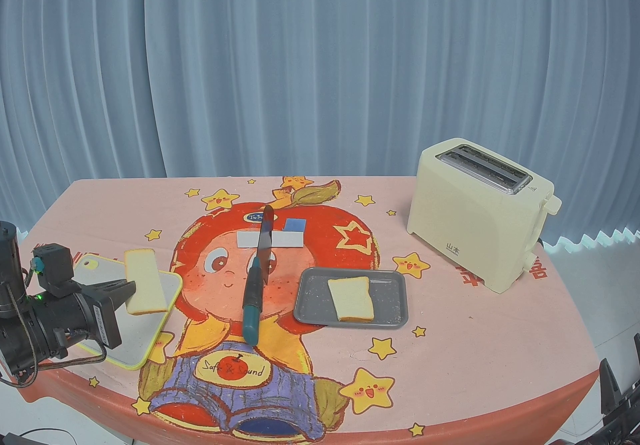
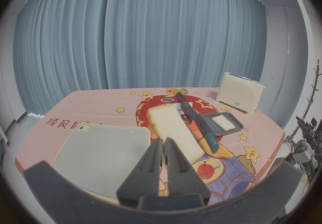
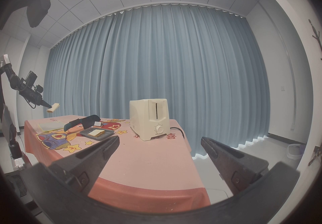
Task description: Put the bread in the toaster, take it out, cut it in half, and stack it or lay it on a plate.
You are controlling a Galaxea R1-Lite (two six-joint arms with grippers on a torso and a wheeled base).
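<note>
**Onlooker A:** Where was the bread?

**Onlooker B:** One bread half [image 1: 145, 281] was pinched midway along its left long edge by the left gripper [image 1: 130, 289], which was clamped onto it, over the cutting board [image 1: 137, 333] by the table's left edge. The other bread half [image 1: 351, 298] lay flat on the grey plate [image 1: 313, 309], mid-table.

**A:** Was the held piece resting on the board?

**B:** The head camera left that unclear. The right wrist camera, looking along the table from past the toaster [image 1: 480, 213], showed it up in the air, well above the tablecloth [image 1: 467, 346].

**A:** And the right gripper [image 3: 160, 140]?

**B:** Off the table's right end, fingers spread wide, nothing between them.

**A:** The knife?

**B:** The knife [image 1: 257, 279] lay between board and plate, its teal handle toward the near edge. Its blade lay across a pale block [image 1: 248, 239], with a blue block [image 1: 294, 225] just beside it.

**A:** What else differed between the views?

**B:** From above, the toaster's two top slots showed. From the right wrist came its end face, with a lever slot, a dial [image 3: 158, 129] and a dark cord [image 3: 177, 130] trailing behind.

**A:** Any writing?

**B:** A small dark mark low on the toaster's side, and lettering printed on the cartoon cloth.
</note>
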